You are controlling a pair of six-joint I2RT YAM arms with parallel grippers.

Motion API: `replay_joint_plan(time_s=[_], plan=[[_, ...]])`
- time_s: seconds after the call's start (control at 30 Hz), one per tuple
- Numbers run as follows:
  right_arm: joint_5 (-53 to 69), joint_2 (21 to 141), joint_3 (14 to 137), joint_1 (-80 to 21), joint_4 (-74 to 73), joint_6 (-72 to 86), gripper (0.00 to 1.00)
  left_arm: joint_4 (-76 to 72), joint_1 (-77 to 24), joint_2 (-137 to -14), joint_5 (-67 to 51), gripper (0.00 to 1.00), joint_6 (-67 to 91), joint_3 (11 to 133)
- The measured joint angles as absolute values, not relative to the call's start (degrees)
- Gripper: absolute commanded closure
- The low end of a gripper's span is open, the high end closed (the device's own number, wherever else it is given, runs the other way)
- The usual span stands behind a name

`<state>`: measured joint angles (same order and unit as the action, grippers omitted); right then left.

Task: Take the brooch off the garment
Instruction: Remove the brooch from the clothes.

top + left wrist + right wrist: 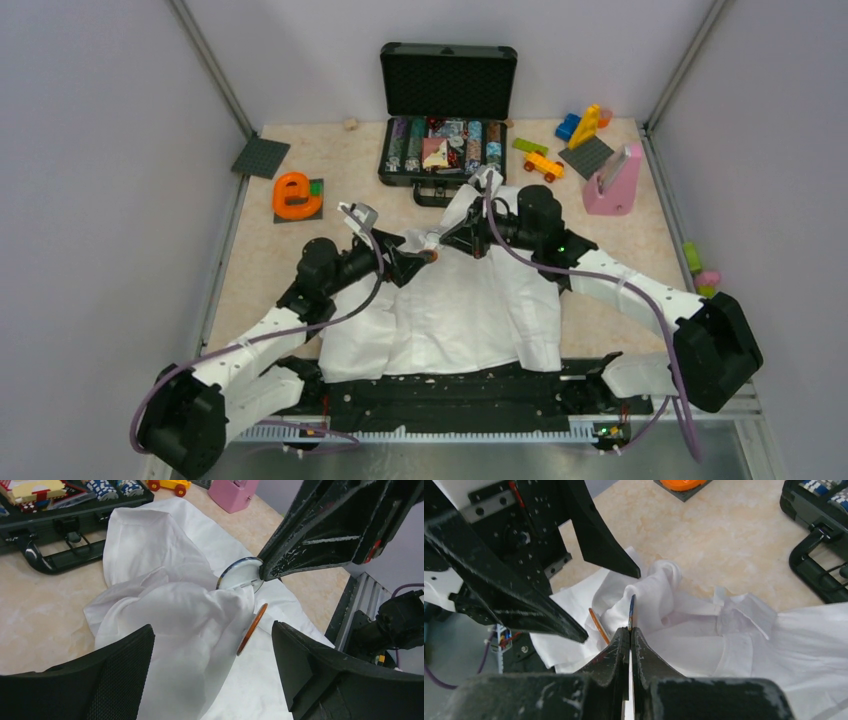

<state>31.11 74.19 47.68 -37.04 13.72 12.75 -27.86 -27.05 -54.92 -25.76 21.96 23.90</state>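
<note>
Brooch (252, 628): thin orange-rimmed disc near pale round disc (239, 575)

There, lower centre, partly lifted off the table (255, 240), the shirt (470, 310), brooch (237, 576) at its bunched upper edge. Behind, top centre, an open case (448, 80); toy blocks (585, 125) upper right, letter block (293, 193) upper left.

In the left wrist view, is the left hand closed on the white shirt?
No, the left hand stands wide open over the shirt, gripping nothing.
</note>
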Motion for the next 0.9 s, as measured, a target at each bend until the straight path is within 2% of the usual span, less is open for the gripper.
replay_joint_plan(time_s=[0.13,0.33,0.47,0.9], plan=[[32.53,74.19,49.65,-36.95,10.87,14.74,1.00,-29.95,-28.84,-56.64,-25.76,0.09,19.09,23.90],[32.80,74.15,49.67,-36.95,8.75,15.77,1.00,-31.73,-28.99,-64.16,-27.38,0.28,19.09,24.62],[32.88,74.15,50.83,-36.93,5.04,15.46,1.00,-30.63,-29.15,-65.21,-26.59,0.33,18.15,24.64],[32.64,74.13,53.04,-35.92,-2.00,12.73,1.00,-27.27,-29.26,-62.67,-21.50,0.33,14.63,24.62]])
